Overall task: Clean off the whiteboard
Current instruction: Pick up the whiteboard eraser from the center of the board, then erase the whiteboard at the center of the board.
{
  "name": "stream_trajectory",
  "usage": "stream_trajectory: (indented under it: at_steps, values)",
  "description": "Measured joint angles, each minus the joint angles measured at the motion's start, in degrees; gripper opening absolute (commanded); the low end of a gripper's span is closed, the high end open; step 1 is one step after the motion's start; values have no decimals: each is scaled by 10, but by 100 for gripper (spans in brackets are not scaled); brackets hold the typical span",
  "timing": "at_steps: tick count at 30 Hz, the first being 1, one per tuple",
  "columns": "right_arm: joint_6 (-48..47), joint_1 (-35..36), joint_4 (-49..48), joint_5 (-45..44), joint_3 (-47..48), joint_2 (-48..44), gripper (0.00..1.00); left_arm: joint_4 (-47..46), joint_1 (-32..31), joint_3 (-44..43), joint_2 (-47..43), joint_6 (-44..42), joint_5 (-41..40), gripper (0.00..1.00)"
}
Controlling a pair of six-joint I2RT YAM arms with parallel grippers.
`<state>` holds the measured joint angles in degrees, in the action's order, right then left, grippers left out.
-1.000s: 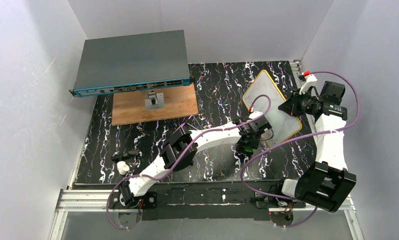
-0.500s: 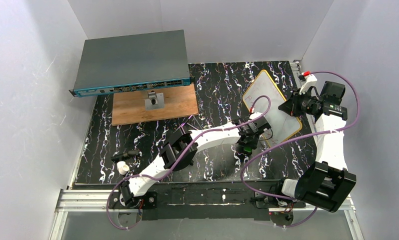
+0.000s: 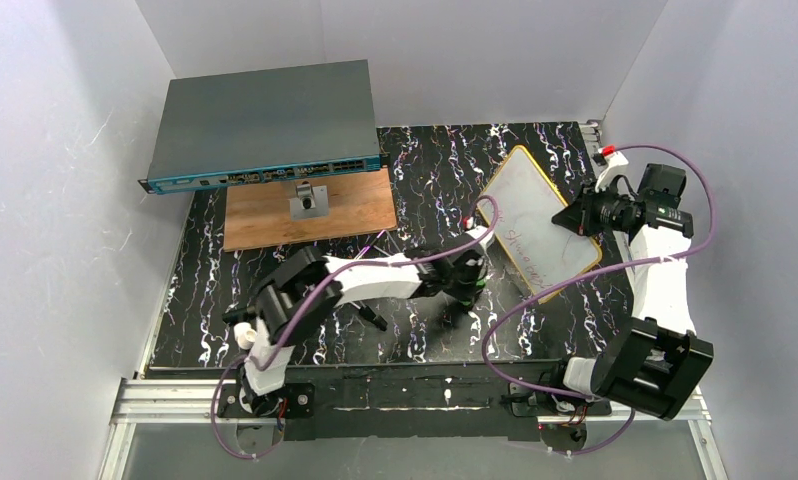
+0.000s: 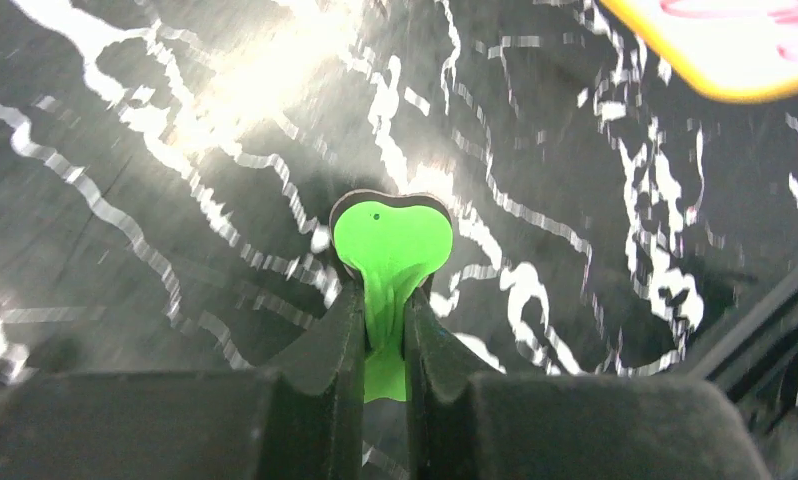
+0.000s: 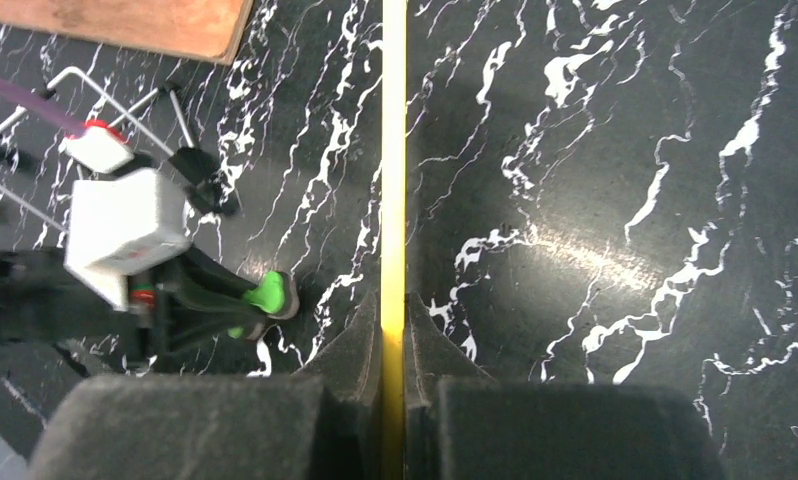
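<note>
Only the top view takes in the whole whiteboard (image 3: pixel 535 215): a white face with an orange rim and red scrawl on its near half, lying askew over the right part of the black marbled worktop (image 3: pixel 425 170). From the right wrist it shrinks to a thin yellow line, the rim seen edge-on, running straight up from the right claw (image 5: pixel 393 322), whose fingers are clamped on that rim. Whether the board's far edge rests on the worktop cannot be told.

The left wrist view catches just one corner of the whiteboard, rim and a trace of red, at its upper right. In front, the left claw (image 4: pixel 385 300) is pinched tight on a small green eraser (image 4: pixel 392 232), squashing its waist. The eraser is just off the whiteboard's near-left corner, apart from it.

Left of the whiteboard a broad strip of worktop lies open as far as the brown wooden board (image 3: pixel 275 225). To its right the side wall (image 3: pixel 745 200) is close — the right arm folds up there, its wrist reaching in to the board's right edge. The left arm bends sharply at the elbow, its forearm reaching across toward the whiteboard.
</note>
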<state>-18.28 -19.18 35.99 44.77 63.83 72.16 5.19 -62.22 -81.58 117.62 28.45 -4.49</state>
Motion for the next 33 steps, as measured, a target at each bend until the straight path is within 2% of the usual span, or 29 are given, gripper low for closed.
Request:
stream_trajectory:
  at_steps: [4,7,12,14,19,24,33]
  values:
    - [-24,17,26,13,0,8,1,-75,3,137,-127,-63,11,0]
    - [-48,45,53,31,2,12,1,-117,2,206,-225,-110,9,0]
    - [-96,90,129,53,24,37,1,-200,2,332,-363,-183,-32,0]
    - [-122,95,166,58,40,56,1,-221,4,374,-391,-205,-53,0]
    - [-198,99,245,61,59,96,1,-251,37,412,-388,-230,-58,0]
    - [-241,113,274,51,48,82,1,-295,82,419,-372,-234,-36,0]
    - [-254,133,271,66,10,75,1,-356,78,414,-278,-217,31,0]
